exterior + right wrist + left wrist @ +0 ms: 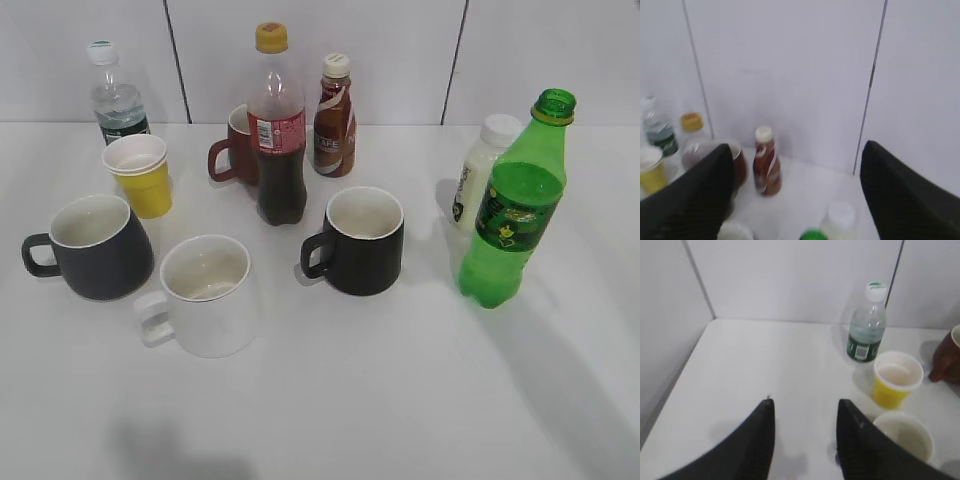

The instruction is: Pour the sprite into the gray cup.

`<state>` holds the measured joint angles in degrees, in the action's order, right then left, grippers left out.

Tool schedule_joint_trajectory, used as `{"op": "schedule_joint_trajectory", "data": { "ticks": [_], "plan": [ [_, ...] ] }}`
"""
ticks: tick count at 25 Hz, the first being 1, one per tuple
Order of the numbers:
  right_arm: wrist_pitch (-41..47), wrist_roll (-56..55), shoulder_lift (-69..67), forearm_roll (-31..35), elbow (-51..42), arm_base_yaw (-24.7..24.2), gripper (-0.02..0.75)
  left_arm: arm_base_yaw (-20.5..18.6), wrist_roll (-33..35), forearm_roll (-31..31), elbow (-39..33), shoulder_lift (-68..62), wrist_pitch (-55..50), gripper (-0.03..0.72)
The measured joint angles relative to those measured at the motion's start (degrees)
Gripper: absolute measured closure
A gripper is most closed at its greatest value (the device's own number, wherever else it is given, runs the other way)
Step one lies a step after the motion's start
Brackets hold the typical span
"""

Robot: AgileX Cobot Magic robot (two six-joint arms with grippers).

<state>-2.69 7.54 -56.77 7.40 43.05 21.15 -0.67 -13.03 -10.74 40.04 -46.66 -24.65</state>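
The sprite [515, 210], a green bottle with a green cap, stands upright at the right of the table. Only its green top [813, 234] shows at the bottom edge of the right wrist view. The gray cup [95, 248] stands at the far left, handle to the left, cream inside. Neither gripper shows in the exterior view. My left gripper [805, 407] is open and empty over bare table. A cream cup rim [905, 435] shows beside its right finger; I cannot tell which mug it is. My right gripper [797, 147] is wide open and empty, above and short of the sprite.
A black mug [360, 240] stands in the middle and a white mug [205, 295] front left. A cola bottle [278, 130], brown coffee bottle [334, 118], red-brown mug [238, 148], yellow cup [140, 175], water bottle [115, 100] and white bottle [480, 170] stand behind.
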Motion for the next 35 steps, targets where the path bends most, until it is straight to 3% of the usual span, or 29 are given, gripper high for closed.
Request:
{"op": "schedule_joint_trajectory", "data": {
  "ticks": [10, 14, 17, 22, 31, 35],
  "plan": [
    [52.52, -8.42, 22.93, -3.47, -1.1, 0.0, 0.161, 0.0, -0.17, 3.4, 0.58, 25.65, -34.91, 0.366],
    [65.44, -11.75, 33.49, -6.83, -7.62, 0.0, 0.161, 0.0, 3.8, 4.95, -4.01, 34.81, -43.24, 0.366],
    [67.67, -13.11, 44.67, -8.59, -11.42, 0.0, 0.162, 0.0, 7.5, 7.7, -6.69, 41.91, -43.01, 0.366],
    [63.34, -13.81, 56.54, -11.49, -13.85, 0.0, 0.163, 0.0, 10.24, 11.24, -9.1, 46.87, -36.79, 0.366],
    [62.36, -14.05, 57.26, -11.69, -14.09, -0.11, 0.163, 0.0, 10.4, 11.64, -9.31, 45.67, -35.87, 0.366],
    [62.28, -14.11, 57.28, -11.69, -14.09, -5.41, 0.163, 0.44, 10.4, 11.7, -9.31, 46.94, -35.72, 0.374]
  ]
}}
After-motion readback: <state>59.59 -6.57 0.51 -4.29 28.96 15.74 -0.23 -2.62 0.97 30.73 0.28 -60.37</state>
